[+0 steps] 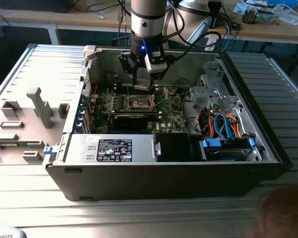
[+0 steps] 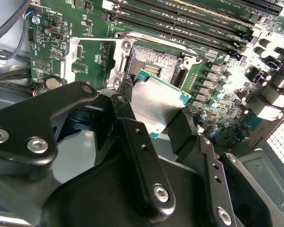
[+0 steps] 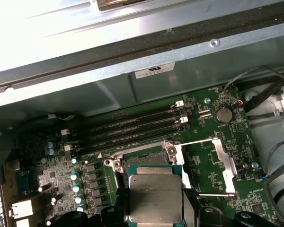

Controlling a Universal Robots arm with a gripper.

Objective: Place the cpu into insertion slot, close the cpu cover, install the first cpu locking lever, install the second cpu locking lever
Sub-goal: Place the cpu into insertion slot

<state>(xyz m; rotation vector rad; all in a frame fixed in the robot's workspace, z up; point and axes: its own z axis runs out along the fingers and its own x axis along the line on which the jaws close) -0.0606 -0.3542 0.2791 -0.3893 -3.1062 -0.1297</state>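
The gripper (image 2: 154,111) is clenched on the cpu (image 2: 158,101). In the second wrist view its two black fingers (image 2: 132,127) press on two opposite edges of the chip, and the dull silver top of the chip lies bare between them. The cpu is held over the insertion slot (image 2: 154,64) and is not seated in it. In both wrist views it covers the part of the slot nearer to the gripper, while the contact field of the farther part is open to see. In the first wrist view the cpu (image 3: 155,198) shows its metal top with a thin green rim, and the insertion slot (image 3: 146,163) looks out just beyond it. I cannot tell whether the chip is level with the slot or a little tilted. In the exterior view the gripper (image 1: 143,82) hangs above the insertion slot (image 1: 140,102), with a gap between them. The cpu cover (image 3: 226,161) is swung away to one side of the slot, and the green motherboard (image 3: 203,158) shows through its square window; the second wrist view shows the cpu cover (image 2: 72,54) beside the slot as well. The long black memory slots (image 3: 128,128) run beyond the insertion slot, on the side away from the gripper. A coin cell battery (image 3: 222,114) sits farther from the slot than the cover. All this is inside an open computer case (image 1: 164,183), where blue and orange cables (image 1: 223,126) lie to the exterior view's right of the slot.
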